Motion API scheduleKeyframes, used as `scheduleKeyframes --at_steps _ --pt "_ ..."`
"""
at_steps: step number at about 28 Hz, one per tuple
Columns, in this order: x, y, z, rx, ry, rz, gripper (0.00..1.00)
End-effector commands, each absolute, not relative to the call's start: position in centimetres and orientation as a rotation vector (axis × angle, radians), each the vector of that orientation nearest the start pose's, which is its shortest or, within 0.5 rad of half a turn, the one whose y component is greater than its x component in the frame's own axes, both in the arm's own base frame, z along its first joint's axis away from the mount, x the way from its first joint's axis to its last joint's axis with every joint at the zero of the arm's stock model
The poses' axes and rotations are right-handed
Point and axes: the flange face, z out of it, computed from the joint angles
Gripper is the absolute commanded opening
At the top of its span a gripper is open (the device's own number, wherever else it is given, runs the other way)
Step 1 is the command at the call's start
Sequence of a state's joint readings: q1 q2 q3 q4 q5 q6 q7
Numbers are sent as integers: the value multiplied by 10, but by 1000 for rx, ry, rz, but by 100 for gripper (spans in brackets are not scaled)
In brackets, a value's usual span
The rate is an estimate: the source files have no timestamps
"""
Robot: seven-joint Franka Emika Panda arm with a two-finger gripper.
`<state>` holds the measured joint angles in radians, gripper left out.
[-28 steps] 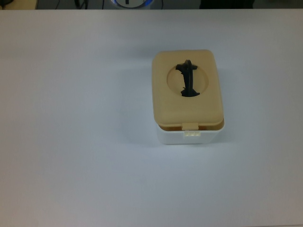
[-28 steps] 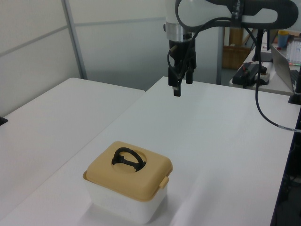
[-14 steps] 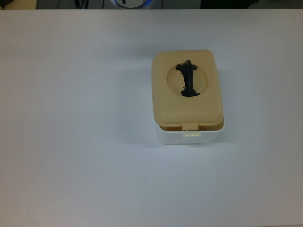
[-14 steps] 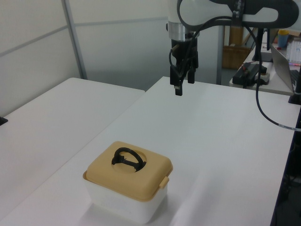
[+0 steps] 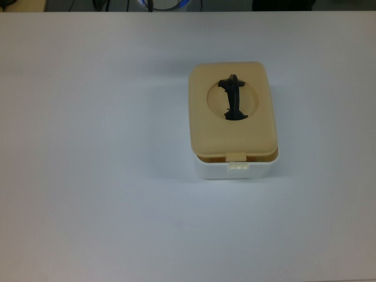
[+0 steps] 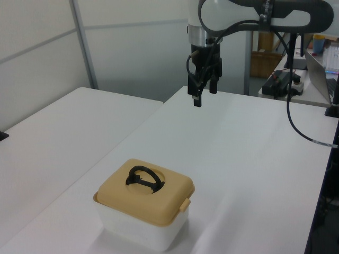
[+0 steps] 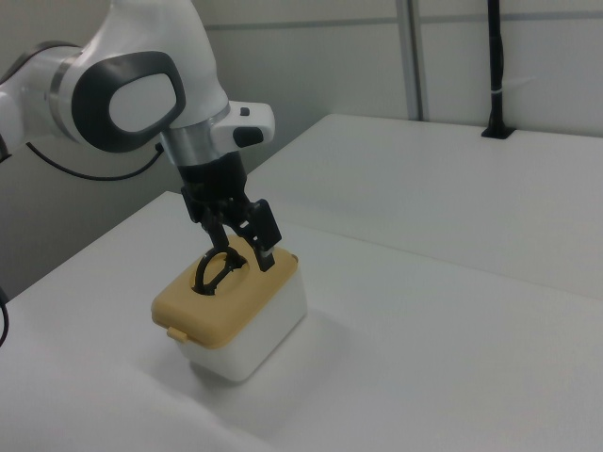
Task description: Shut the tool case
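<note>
The tool case stands on the white tabletop, a little toward the top view's right, and it is the only thing on this surface. Its tan lid lies flat on the white box and covers it fully, so the main closing seems already done. The black handle sits in the round recess of the lid and is partly raised, which is probably only how it came to rest. At the front edge the small latch tab of the lid hangs over the white catch of the box; I cannot tell if it is snapped in, and in the top view a thin dark gap shows under the lid's front edge, so maybe the lid is not pressed fully down. The gripper hangs high above the tabletop in the left view, well apart from the case and toward the far side, and points downward. Its jaws hold nothing and stand wide apart, released. In the right view the gripper seems to overlap the handle, but this is only the line of sight. I judge that the arm stays clear because nothing needs to be held now, and what may remain is a press on the lid near the latch.
</note>
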<state>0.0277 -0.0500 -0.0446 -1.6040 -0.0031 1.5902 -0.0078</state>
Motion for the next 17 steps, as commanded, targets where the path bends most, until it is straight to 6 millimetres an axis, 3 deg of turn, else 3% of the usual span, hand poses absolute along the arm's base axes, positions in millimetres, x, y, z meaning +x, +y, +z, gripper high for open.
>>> scheduleKeyframes --at_steps 1,17 --pt "543 -16 632 -3137 60 -72 100" --pt "545 -16 629 -3141 53 -65 100"
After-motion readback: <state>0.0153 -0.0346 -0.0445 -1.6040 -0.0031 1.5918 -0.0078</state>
